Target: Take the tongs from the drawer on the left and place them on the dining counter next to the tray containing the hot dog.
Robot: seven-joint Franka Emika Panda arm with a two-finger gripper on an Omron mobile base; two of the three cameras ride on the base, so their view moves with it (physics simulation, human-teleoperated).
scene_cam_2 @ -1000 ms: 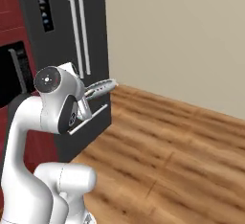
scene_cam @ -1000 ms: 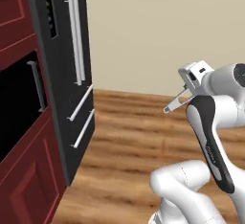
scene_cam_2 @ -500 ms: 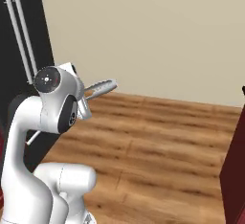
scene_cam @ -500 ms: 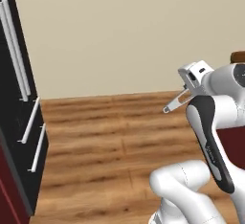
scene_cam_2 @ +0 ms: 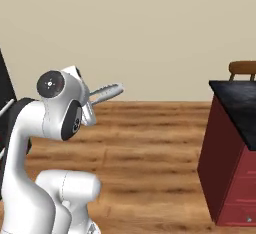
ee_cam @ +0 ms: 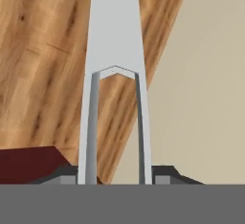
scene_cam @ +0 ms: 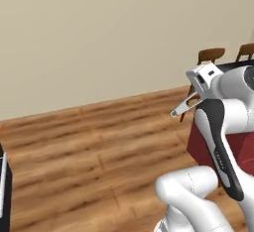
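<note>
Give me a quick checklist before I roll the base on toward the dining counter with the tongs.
1. Tongs gripped in the pincer: ok, both arms run between its tips.
2. Tongs jutting forward off the hand: ok.
3. Dining counter in sight: ok, at right.
4. Wood floor toward counter free of obstacles: ok.
5. Chairs beside counter clear of the path: cannot tell.
6. Tray located: cannot tell.

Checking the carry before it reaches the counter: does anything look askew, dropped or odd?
Nothing stands out. The tongs sit straight in the gripper, sticking out ahead of it; the dining counter lies ahead on the right.
</note>
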